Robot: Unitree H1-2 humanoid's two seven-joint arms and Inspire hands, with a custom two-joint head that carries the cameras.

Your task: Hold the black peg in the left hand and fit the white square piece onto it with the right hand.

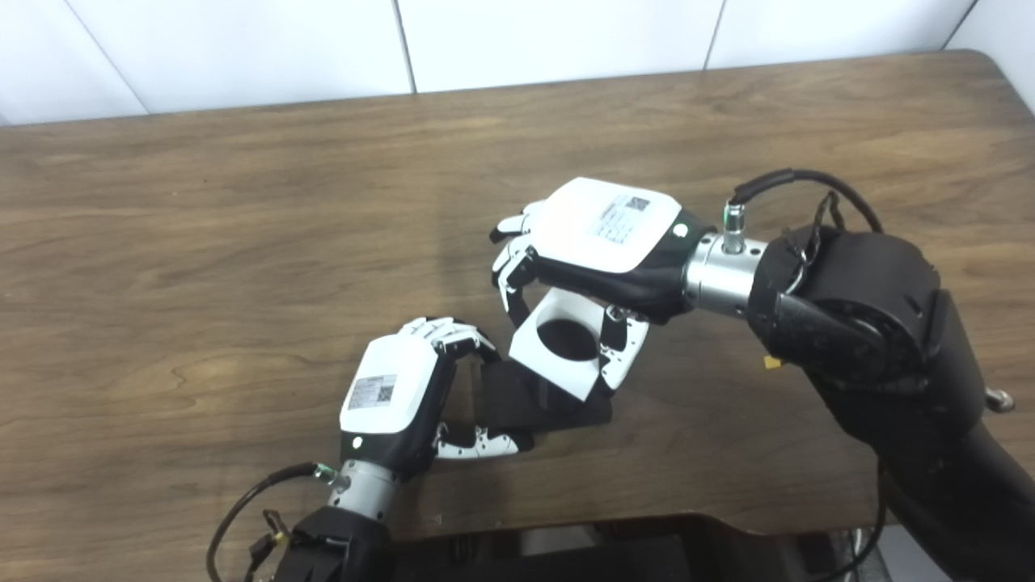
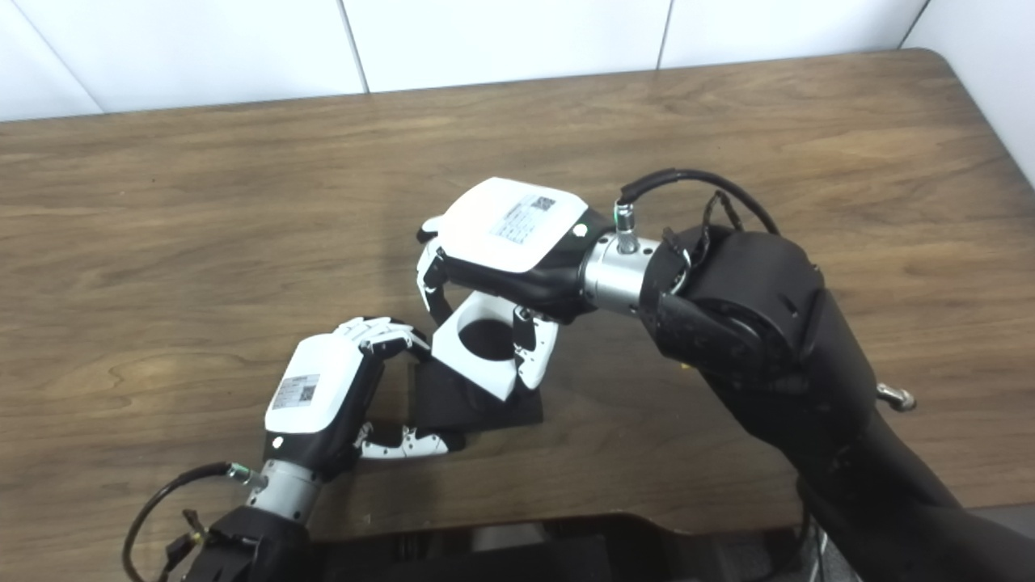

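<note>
The black peg piece (image 1: 525,404) has a flat square base lying on the wooden table (image 1: 202,242), near its front edge. My left hand (image 1: 396,396) grips the base's left side, fingers over the top edge and thumb along the front. The white square piece (image 1: 566,343), with a round hole in its middle, sits tilted over the peg; dark shows through the hole. My right hand (image 1: 602,242) is shut on the white piece from above, fingers on its far-left side and thumb on its right side. How far the piece has gone down the peg is hidden.
The table's front edge (image 1: 566,517) runs just below my left wrist, with dark robot body parts beneath it. A white tiled wall (image 1: 485,40) stands behind the table's far edge. Bare wood lies to the left and behind the hands.
</note>
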